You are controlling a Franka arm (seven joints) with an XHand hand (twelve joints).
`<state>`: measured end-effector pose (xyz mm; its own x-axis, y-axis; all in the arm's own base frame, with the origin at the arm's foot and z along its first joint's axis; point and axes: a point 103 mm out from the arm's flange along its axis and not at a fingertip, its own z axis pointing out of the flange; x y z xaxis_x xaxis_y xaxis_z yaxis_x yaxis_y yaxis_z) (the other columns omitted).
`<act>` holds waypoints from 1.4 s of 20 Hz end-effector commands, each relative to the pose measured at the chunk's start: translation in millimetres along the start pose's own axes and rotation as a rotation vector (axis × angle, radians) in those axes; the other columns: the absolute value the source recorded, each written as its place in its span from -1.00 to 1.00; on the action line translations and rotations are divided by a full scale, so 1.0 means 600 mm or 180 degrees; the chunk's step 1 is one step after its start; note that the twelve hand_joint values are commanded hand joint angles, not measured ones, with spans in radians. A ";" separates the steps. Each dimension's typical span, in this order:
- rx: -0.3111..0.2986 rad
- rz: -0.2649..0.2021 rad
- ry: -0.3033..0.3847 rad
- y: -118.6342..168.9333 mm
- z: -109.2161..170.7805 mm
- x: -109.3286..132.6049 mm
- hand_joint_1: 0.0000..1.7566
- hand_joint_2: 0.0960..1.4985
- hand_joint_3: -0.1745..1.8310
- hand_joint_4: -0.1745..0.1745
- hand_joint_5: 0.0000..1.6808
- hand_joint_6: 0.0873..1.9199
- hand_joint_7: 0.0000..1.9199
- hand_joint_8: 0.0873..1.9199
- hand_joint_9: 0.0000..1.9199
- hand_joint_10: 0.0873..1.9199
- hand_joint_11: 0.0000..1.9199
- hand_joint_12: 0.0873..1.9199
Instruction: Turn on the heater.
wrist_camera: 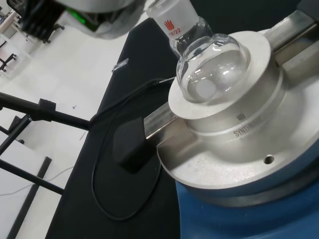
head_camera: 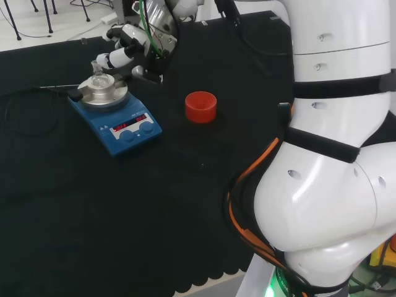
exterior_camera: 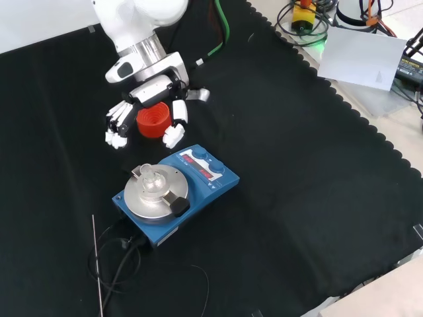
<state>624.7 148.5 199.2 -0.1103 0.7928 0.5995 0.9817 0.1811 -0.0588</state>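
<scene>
From the front view I see the heater [exterior_camera: 178, 193], a blue box with a round metal top, sitting on the black cloth [exterior_camera: 297, 198] near the middle, its two knobs [exterior_camera: 210, 158] and red display at the corner pointing up and right. A small clear flask [exterior_camera: 153, 179] sits in the metal block on top, and in the wrist view I can see its round bulb [wrist_camera: 212, 67] seated in the block with the neck up. A black cable [wrist_camera: 107, 169] runs off across the cloth from the back of the heater.

My hand [exterior_camera: 149, 109] hangs just above the heater in the front view, clear of it, fingers [exterior_camera: 117, 125] relaxed and pointing down, spread apart with nothing between them. A red ring [exterior_camera: 153, 121] shows behind the fingers there. In the head view the ring [head_camera: 201, 106] actually stands well to the right of the heater [head_camera: 115, 117], apart from it, while the hand [head_camera: 127, 52] is just behind the flask [head_camera: 99, 77], fingers reaching toward it; I cannot tell whether they touch the glass. The display on the heater's front is lit red in the head view
</scene>
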 end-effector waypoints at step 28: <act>0.0763 0.0466 -0.0855 -0.228 -0.060 0.016 0.36 -0.27 0.05 -0.17 -0.67 -1.00 0.02 -0.29 0.29 -0.51 0.26 -0.07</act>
<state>523.0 106.4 240.9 -0.0309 0.9167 0.3985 0.9486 0.1525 -0.2773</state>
